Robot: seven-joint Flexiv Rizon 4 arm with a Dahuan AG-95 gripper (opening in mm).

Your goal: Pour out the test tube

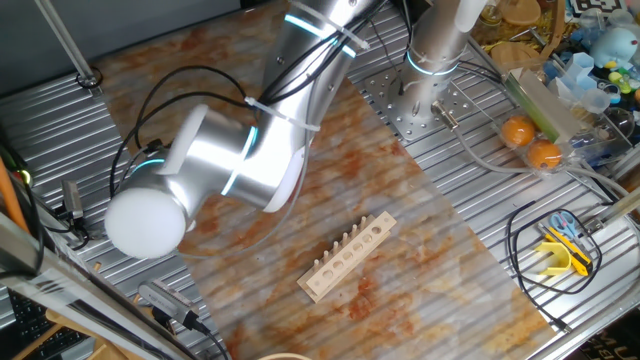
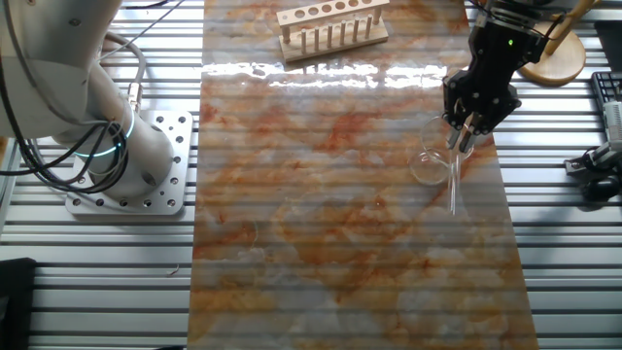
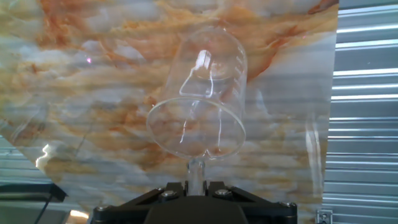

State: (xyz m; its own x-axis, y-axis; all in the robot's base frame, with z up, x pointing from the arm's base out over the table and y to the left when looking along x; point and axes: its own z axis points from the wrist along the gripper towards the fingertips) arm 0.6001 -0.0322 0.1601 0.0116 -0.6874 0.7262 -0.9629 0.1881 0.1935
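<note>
The test tube (image 3: 196, 169) is a thin clear glass tube, and my gripper (image 3: 196, 186) is shut on it. In the hand view its far end sits at the near rim of the clear beaker (image 3: 199, 93), which stands on the marbled mat. In the other fixed view the black gripper (image 2: 463, 132) hangs at the mat's right side. The test tube (image 2: 454, 185) runs from the fingers along the right of the beaker (image 2: 428, 160). In one fixed view the arm hides the gripper, tube and beaker.
A pale wooden rack (image 1: 347, 255) lies on the mat, also at the far edge as rack (image 2: 330, 27). Two oranges (image 1: 530, 140) and a yellow tool (image 1: 565, 250) sit on the ribbed metal table. The arm's base (image 2: 126, 185) stands left of the mat.
</note>
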